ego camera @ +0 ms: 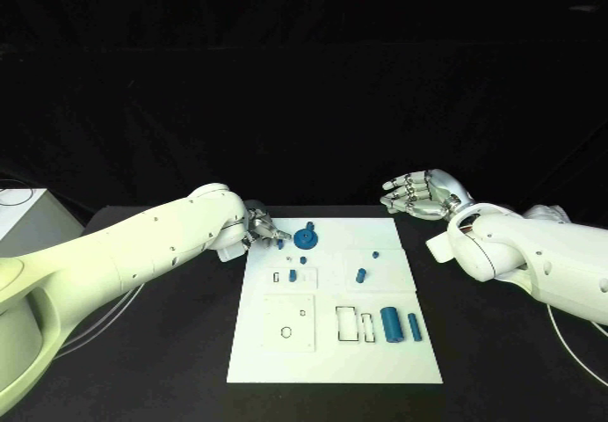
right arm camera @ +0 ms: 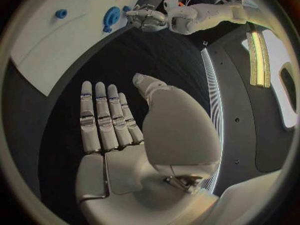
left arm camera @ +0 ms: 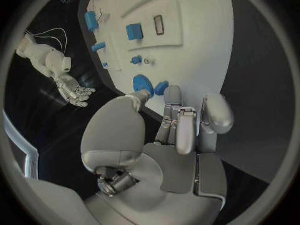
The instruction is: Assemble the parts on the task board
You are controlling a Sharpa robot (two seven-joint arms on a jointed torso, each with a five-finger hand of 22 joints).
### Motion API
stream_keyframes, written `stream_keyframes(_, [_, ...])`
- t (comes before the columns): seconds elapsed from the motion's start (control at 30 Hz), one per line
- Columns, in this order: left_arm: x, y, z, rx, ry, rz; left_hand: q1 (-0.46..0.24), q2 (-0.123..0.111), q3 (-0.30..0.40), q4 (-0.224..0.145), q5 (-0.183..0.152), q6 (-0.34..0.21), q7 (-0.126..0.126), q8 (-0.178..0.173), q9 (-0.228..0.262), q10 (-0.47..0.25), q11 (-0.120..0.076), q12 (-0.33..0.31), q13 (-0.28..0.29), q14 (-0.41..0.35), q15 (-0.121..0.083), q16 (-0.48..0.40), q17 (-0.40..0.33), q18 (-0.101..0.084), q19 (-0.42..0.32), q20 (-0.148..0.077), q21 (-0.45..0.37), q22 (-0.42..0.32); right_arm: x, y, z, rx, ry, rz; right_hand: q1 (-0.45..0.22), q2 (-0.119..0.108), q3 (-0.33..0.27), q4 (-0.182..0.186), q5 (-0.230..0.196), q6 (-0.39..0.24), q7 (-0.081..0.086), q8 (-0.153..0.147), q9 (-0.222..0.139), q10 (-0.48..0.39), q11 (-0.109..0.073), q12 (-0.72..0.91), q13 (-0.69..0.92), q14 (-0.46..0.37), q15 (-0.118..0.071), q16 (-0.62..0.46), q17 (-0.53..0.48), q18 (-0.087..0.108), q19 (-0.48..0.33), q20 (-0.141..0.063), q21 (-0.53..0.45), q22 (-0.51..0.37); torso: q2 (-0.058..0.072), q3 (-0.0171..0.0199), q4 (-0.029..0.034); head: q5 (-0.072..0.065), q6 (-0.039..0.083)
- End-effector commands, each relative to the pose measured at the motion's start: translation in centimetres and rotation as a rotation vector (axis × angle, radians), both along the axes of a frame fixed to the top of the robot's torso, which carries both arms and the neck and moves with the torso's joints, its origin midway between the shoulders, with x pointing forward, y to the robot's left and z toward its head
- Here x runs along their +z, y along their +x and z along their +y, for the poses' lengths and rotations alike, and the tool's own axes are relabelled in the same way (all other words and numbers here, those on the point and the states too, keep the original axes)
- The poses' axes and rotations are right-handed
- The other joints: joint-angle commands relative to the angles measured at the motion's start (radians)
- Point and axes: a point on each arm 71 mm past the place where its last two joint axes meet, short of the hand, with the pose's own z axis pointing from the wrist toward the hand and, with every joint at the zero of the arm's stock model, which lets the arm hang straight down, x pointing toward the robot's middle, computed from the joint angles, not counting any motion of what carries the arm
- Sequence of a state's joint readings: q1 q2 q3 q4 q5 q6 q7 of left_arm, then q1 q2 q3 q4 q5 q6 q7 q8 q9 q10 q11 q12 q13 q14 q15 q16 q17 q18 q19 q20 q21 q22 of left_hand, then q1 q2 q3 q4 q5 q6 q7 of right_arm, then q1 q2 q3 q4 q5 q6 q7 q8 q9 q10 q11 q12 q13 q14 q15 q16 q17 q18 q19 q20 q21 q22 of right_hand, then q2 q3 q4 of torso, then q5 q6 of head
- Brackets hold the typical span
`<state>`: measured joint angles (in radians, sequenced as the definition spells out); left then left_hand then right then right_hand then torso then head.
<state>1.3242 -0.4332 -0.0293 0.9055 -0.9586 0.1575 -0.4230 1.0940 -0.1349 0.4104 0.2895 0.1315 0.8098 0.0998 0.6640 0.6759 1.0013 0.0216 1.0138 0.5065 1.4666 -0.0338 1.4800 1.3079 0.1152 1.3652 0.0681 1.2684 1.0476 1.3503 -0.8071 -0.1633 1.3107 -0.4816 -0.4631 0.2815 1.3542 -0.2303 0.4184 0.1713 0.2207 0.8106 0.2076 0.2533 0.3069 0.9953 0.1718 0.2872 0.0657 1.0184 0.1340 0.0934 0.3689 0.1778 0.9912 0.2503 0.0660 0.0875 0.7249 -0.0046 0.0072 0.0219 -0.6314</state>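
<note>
My left hand (ego camera: 263, 228) sits at the task board's (ego camera: 380, 352) far left corner, fingertips just beside the round blue gear (ego camera: 306, 237); whether they pinch anything I cannot tell. My left wrist view shows a small blue peg (left arm camera: 161, 88) just beside that gear. My right hand (ego camera: 424, 194) hovers empty, fingers apart, over the worktop (ego camera: 507, 352) beyond the board's right corner.

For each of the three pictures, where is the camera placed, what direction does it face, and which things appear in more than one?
Head view: on the robot's head, looking down at the task board; both white arms come in, left robot hand, right robot hand.
Left wrist view: behind the left robot hand, facing the board's far edge and the blue gear.
Right wrist view: behind the open right robot hand, over the black table.
Shared: the gear, the board and both robot hands appear in all three.
</note>
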Motion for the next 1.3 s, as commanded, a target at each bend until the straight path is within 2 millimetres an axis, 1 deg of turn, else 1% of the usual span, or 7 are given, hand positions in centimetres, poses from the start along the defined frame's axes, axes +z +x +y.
stream_keyframes(0.03, [-0.2,-0.1,-0.2,-0.021,0.000,0.028,0.001,0.002,0.007,0.000,0.003,0.002,-0.003,0.005,0.000,0.006,0.003,0.006,0.002,0.052,-0.006,0.006,0.112,-0.015,0.006,-0.001,0.004,0.003,0.1,-0.1,0.1,0.011,0.002,-0.010,-0.004,0.009,0.002,-0.005,0.003,0.006,0.023,0.002,-0.001,0.006,-0.001,0.002,-0.001,0.008,0.001,-0.007,-0.001,0.007,0.003,-0.003,0.001,-0.001,-0.001,0.0004,-0.0007,0.002,-0.008])
stream_keyframes(0.47, [-0.3,-0.1,-0.1,-0.025,0.009,0.041,0.070,0.006,0.083,-0.011,0.004,0.004,-0.011,0.016,0.000,0.008,-0.005,0.013,0.004,0.054,-0.012,0.011,0.118,-0.017,0.005,-0.006,0.020,0.022,0.1,-0.1,0.0,0.009,0.002,-0.010,-0.004,0.009,0.002,-0.005,0.003,0.006,0.023,0.002,-0.001,0.006,-0.001,0.002,-0.001,0.008,0.001,-0.007,-0.001,0.007,0.003,-0.003,0.001,-0.001,-0.001,0.0005,-0.0006,-0.005,-0.016])
stream_keyframes(0.67, [-0.3,-0.1,-0.1,-0.027,0.002,0.042,0.129,-0.001,0.185,-0.052,0.004,0.002,-0.017,0.030,0.004,0.010,-0.010,0.010,0.002,0.055,-0.017,0.013,0.120,-0.018,0.002,-0.010,0.028,0.031,0.1,-0.1,0.0,0.009,0.002,-0.009,-0.004,0.009,0.002,-0.005,0.003,0.006,0.023,0.002,-0.001,0.006,-0.001,0.002,-0.001,0.008,0.001,-0.007,-0.001,0.007,0.003,-0.003,0.001,-0.001,-0.001,0.0004,-0.0005,-0.005,-0.018])
stream_keyframes(0.87, [-0.3,-0.3,-0.2,-0.024,-0.046,0.052,0.158,-0.007,0.353,-0.149,0.006,-0.021,-0.018,0.075,0.044,0.017,-0.013,-0.001,-0.005,0.056,-0.020,0.016,0.124,-0.019,0.001,-0.014,0.035,0.043,0.1,-0.1,-0.1,0.009,0.001,-0.007,-0.005,0.008,0.002,-0.004,0.005,0.006,0.024,0.002,-0.002,0.006,-0.001,0.001,-0.002,0.008,0.002,-0.008,-0.003,0.007,0.003,-0.003,0.000,-0.003,-0.002,0.0001,0.0011,-0.003,-0.021])
stream_keyframes(1.0, [-0.2,-0.4,-0.1,-0.017,-0.078,0.053,0.140,-0.011,0.418,-0.184,0.011,-0.025,-0.016,0.098,0.068,0.026,-0.012,0.003,-0.003,0.056,-0.018,0.017,0.125,-0.020,0.002,-0.011,0.040,0.050,0.1,0.0,0.0,0.010,0.001,-0.005,-0.006,0.008,0.002,-0.004,0.005,0.006,0.025,0.002,-0.002,0.007,0.000,0.001,-0.002,0.008,0.002,-0.008,-0.003,0.007,0.004,-0.003,0.000,-0.003,-0.001,-0.0008,0.0018,0.000,-0.021])
stream_keyframes(1.2, [0.0,-0.9,0.3,-0.004,-0.112,0.055,0.090,-0.031,0.472,-0.222,0.084,-0.017,-0.020,0.125,0.093,0.045,-0.017,0.024,0.013,0.058,-0.023,0.018,0.126,-0.021,0.006,-0.015,0.047,0.061,0.0,0.1,-0.1,0.009,-0.001,-0.003,-0.006,0.009,0.003,-0.004,0.006,0.007,0.025,0.001,-0.002,0.007,0.000,0.001,-0.002,0.008,0.002,-0.008,-0.004,0.007,0.004,-0.003,0.000,-0.004,-0.003,0.0010,0.0048,0.003,-0.026])
stream_keyframes(1.3, [0.1,-1.2,0.5,0.003,-0.131,0.056,0.070,-0.038,0.484,-0.237,0.132,-0.010,-0.025,0.134,0.102,0.073,-0.021,0.052,0.057,0.061,-0.027,0.022,0.133,-0.023,0.010,-0.018,0.053,0.070,0.0,0.1,-0.2,0.006,-0.002,-0.004,-0.006,0.009,0.003,-0.004,0.006,0.007,0.025,0.001,-0.002,0.007,0.000,0.001,-0.002,0.008,0.002,-0.008,-0.004,0.007,0.004,-0.003,0.000,-0.004,-0.005,0.0012,0.0068,0.003,-0.023])
